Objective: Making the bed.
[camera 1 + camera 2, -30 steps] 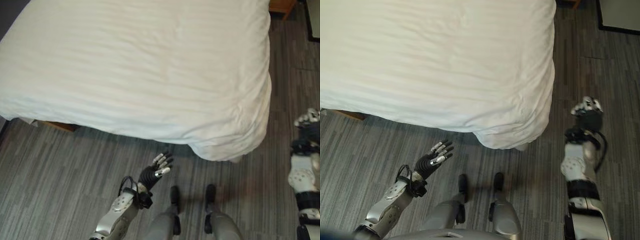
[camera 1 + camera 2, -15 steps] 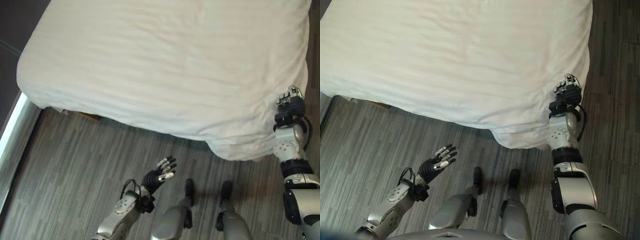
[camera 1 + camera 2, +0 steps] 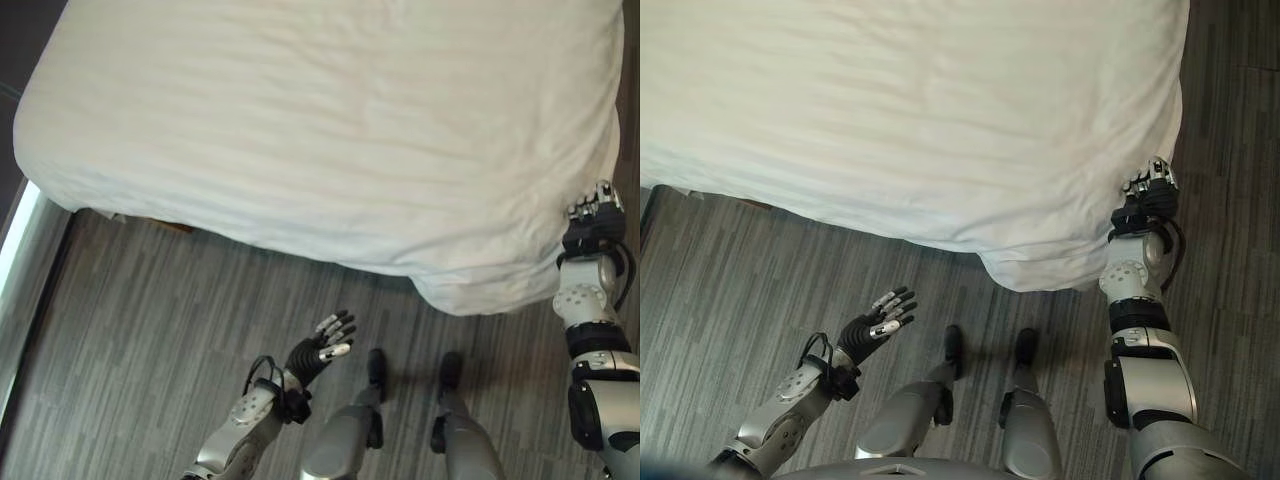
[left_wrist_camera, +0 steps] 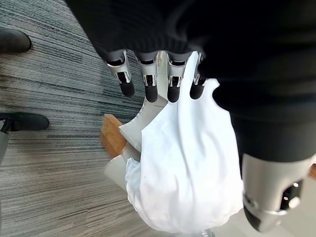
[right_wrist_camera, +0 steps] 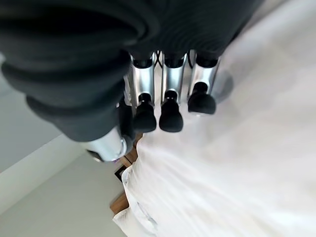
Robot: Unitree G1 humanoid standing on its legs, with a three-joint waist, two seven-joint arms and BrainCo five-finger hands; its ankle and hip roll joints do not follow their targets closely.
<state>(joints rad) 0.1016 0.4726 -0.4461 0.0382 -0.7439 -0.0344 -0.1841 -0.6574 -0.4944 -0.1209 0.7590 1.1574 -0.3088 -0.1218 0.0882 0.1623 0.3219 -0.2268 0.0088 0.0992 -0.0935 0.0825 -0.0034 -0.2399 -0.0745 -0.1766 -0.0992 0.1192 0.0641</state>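
Note:
A white duvet [image 3: 320,130] covers the bed and hangs over its near edge, bunching in folds at the near right corner [image 3: 480,285]. My right hand [image 3: 594,215] is up against the right side of that corner. Its fingers [image 5: 170,94] are curled, with their dark tips at the white cloth and nothing gripped. My left hand [image 3: 312,352] hangs open over the floor in front of the bed, palm inward, apart from the duvet. Past its straight fingers [image 4: 150,79] the left wrist view shows the duvet corner [image 4: 182,173].
Grey striped carpet [image 3: 150,330] runs along the bed's near side and right side. A wooden bed base [image 3: 165,226] peeks out under the duvet's left part, and a wooden leg [image 4: 112,136] stands under the corner. A pale strip [image 3: 22,245] lines the floor at far left.
My right hand has come in from over the floor at the right to the bed's near right corner. The camera has shifted. The left hand stays open in place.

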